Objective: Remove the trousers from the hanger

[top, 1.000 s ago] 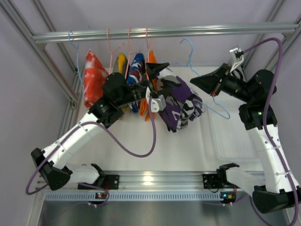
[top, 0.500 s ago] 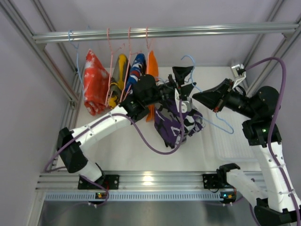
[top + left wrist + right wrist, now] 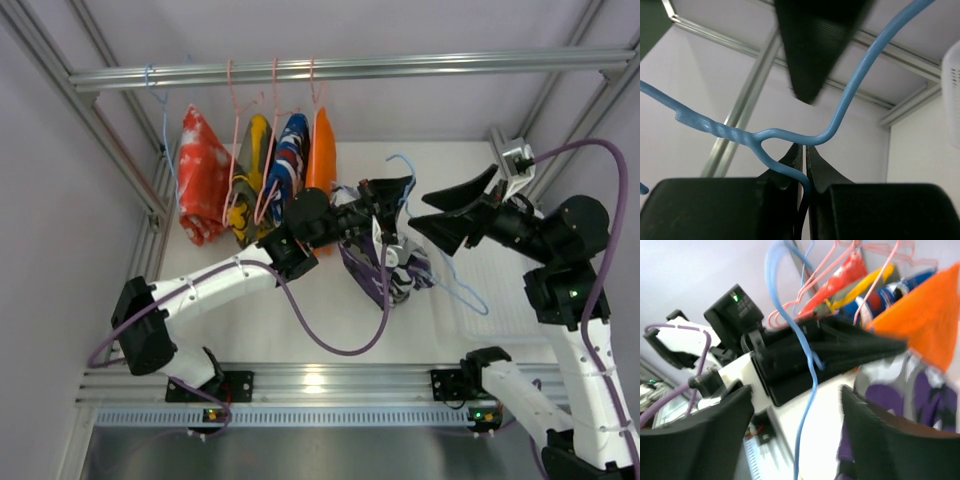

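Note:
The purple, white and black camouflage trousers (image 3: 386, 270) hang from a blue wire hanger (image 3: 402, 168) held off the rail in mid-air. My left gripper (image 3: 388, 200) is shut on the hanger's wire (image 3: 790, 136) just below its twisted neck. Just right of it, my right gripper (image 3: 420, 215) is open, with the blue wire (image 3: 807, 390) running loose between its spread fingers (image 3: 695, 440). In the right wrist view the camouflage trousers (image 3: 912, 390) show at lower right. The orange trousers (image 3: 321, 150) hang on a pink hanger from the rail.
An aluminium rail (image 3: 340, 70) crosses the back, with a red-and-white garment (image 3: 200, 170), a yellow one (image 3: 250, 165) and a blue patterned one (image 3: 290, 155) hanging on it. A white tray (image 3: 505, 290) lies under my right arm. Frame posts stand at both sides.
My left gripper swung right and closed on the blue hanger's wire. My right gripper opened and let go of the hanger. The camouflage trousers now hang a little lower.

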`<state>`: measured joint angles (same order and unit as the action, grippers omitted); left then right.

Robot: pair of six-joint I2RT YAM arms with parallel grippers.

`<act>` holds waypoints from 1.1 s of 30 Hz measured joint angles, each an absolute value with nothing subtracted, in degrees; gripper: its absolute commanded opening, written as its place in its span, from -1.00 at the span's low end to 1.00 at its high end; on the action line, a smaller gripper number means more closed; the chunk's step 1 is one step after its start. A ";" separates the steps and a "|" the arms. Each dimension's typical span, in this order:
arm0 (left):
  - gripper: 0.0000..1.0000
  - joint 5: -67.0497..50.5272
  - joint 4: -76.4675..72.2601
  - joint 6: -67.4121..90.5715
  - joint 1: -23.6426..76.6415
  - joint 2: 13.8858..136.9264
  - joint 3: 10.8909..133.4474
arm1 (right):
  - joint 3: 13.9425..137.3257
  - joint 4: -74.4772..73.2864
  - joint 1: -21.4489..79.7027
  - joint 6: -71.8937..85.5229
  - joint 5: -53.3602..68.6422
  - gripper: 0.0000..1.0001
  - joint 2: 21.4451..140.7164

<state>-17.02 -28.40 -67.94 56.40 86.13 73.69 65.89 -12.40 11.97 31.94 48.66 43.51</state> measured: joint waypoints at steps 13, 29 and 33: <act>-1.00 -18.68 -20.12 -65.91 56.75 77.73 68.10 | 75.59 -18.41 12.01 20.71 34.00 0.87 33.54; -1.00 -20.03 -18.72 -65.98 56.75 75.37 74.26 | 48.27 -31.94 12.03 5.54 37.34 0.62 22.98; -1.00 -19.99 -18.63 -66.35 56.73 75.26 74.48 | 47.24 -31.88 12.03 4.95 38.33 0.61 18.26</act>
<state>-19.99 -18.63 -66.35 56.73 75.26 74.48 47.24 -31.88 12.03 4.95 38.33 18.26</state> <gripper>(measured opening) 0.081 0.812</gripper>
